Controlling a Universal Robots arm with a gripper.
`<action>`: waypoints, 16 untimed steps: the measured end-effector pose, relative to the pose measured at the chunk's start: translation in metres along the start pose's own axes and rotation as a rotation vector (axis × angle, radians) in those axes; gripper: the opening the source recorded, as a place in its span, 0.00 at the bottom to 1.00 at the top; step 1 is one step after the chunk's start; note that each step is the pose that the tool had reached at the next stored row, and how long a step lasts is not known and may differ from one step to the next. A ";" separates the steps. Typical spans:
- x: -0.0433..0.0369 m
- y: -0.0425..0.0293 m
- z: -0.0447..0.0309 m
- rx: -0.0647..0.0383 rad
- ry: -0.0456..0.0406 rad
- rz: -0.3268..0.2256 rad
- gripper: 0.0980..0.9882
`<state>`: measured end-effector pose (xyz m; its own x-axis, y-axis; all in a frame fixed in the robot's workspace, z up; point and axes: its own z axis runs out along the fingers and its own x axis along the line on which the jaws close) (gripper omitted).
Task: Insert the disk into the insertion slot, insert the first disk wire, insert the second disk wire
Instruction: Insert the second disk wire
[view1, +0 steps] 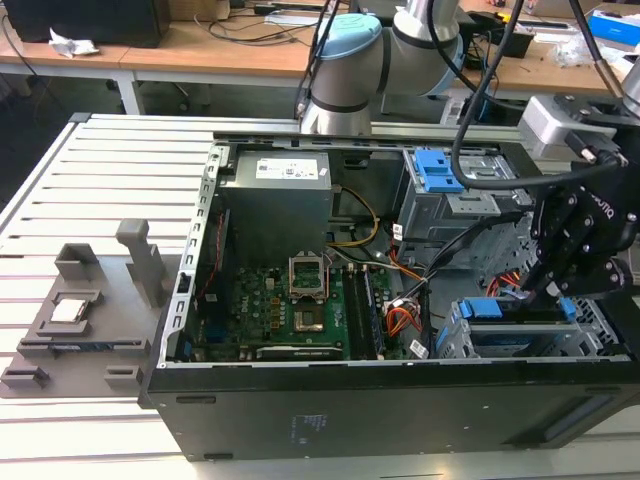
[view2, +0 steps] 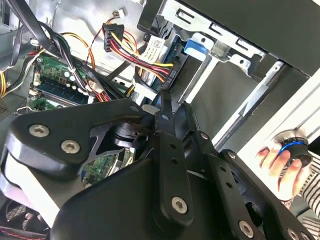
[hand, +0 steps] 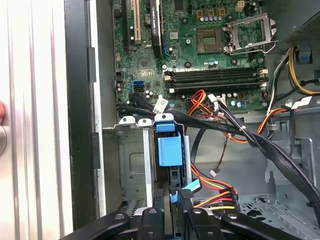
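Observation:
The disk (view1: 515, 310), in its blue carrier, sits inside the insertion slot (view1: 560, 345), a perforated metal cage at the case's near corner on the exterior view's right. In the first wrist view the disk (hand: 170, 150) stands edge-on in the cage (hand: 131, 165). My gripper (view1: 548, 292) hangs right over the disk's wire end. Its fingers (view2: 165, 102) are at the disk's end, and a black connector (view2: 171, 75) carrying red, yellow and black wires hangs loose beside them. A blue-ended wire (hand: 187, 190) lies beside my gripper (hand: 174, 212).
The open case holds the motherboard (view1: 290, 310), a power supply (view1: 275, 205) and a taller cage with a blue latch plate (view1: 437, 170). Black cable bundles (hand: 260, 145) cross near the cage. A hand (view2: 280, 160) rests on a knob outside the case. A grey fixture (view1: 80, 320) lies on the table.

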<state>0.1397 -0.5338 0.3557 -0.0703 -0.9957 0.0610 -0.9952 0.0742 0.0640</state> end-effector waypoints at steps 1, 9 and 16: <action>0.0000 0.0006 0.0004 0.000 0.0004 -0.003 0.18; -0.0003 0.0013 0.0058 0.012 0.0128 -0.202 0.18; -0.0011 0.0026 0.0061 0.013 0.0135 -0.210 0.19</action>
<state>0.1368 -0.5328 0.3498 0.1396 -0.9883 0.0610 -0.9887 -0.1357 0.0640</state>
